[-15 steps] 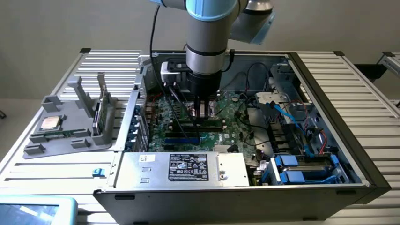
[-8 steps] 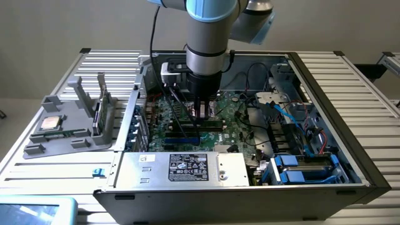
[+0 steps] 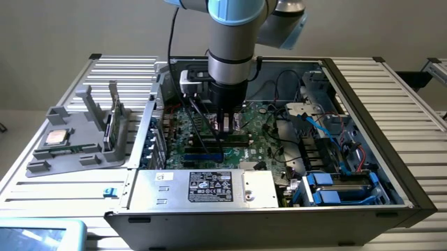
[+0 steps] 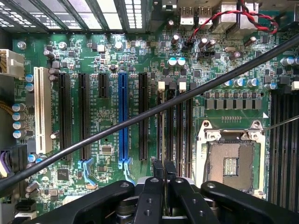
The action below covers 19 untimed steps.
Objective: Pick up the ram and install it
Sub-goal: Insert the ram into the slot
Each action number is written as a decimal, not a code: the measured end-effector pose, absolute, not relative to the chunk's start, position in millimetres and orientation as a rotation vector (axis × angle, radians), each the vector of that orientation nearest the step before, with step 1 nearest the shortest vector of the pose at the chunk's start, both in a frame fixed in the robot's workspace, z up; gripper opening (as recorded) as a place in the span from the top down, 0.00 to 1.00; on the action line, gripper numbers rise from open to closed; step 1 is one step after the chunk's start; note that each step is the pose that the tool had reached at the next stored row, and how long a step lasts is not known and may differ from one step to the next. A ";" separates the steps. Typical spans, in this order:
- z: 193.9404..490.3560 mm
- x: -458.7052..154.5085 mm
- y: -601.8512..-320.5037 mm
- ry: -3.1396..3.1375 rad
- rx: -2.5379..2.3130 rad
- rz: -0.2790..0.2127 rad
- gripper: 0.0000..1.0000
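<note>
Matte black gripper (image 4: 164, 169), fingers pinched shut, at the thin green ram (image 3: 236, 138) standing edge-up on the motherboard (image 4: 107, 140); grip on it not discernible. Glossy black cable (image 4: 140, 116) slung across in front. Grey tray (image 3: 42, 168) with square silver processor (image 3: 56, 137) at 9 o'clock of the case (image 3: 293, 219), exterior view.

Arm (image 3: 229, 52) reaches into the open computer case (image 3: 279, 225), fingers (image 3: 222, 124) close together, low over the green motherboard (image 3: 264, 125); grey holder (image 3: 70, 154) sits on the exterior view's left.
</note>
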<state>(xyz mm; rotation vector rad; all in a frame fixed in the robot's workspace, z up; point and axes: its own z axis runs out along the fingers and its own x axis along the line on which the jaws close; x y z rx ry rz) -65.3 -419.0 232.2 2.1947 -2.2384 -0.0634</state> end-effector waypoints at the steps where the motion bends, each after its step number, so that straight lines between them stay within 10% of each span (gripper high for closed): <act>1: 232.1 -65.3 -419.0 -2.238 2.195 -0.063 0.89; 19: 229.2 -65.4 -419.0 -2.237 2.195 -0.064 0.87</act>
